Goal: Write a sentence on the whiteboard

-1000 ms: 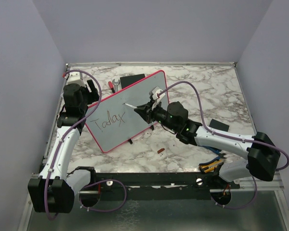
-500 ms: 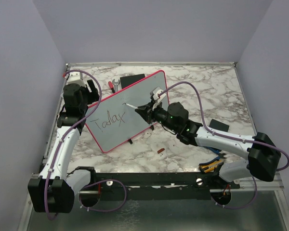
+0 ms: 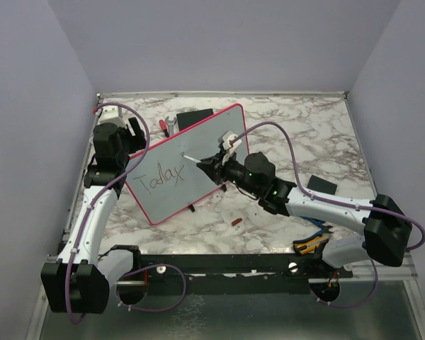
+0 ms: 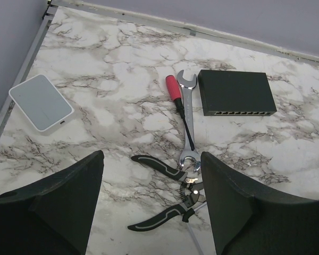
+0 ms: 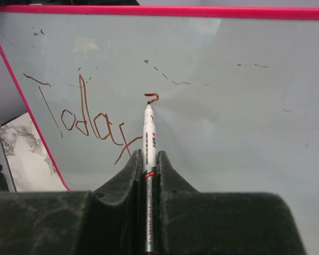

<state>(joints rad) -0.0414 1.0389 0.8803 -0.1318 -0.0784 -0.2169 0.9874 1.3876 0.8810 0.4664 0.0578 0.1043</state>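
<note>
Table [image 3: 290, 120]: marble-patterned top with a metal strip along the far edge.

Far left: a flat white device [image 4: 41, 102] lies by the left edge. To its right a red-handled screwdriver [image 4: 174, 87] lies along a wrench [image 4: 187, 119]. A black box [image 4: 236, 93] sits just right of the wrench, and open pliers [image 4: 190, 192] lie at the wrench's near end.

Left of centre: the whiteboard [image 3: 171, 195] stands tilted.

Near centre: a small reddish-brown cap [image 3: 236, 222].

Right: a dark pad [image 3: 322, 185].

Near right: a yellow-and-black tool [image 3: 310, 246], partly hidden.

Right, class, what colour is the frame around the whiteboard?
Bright pink-red. The whiteboard frame shows best in the right wrist view, along the top edge.
</note>
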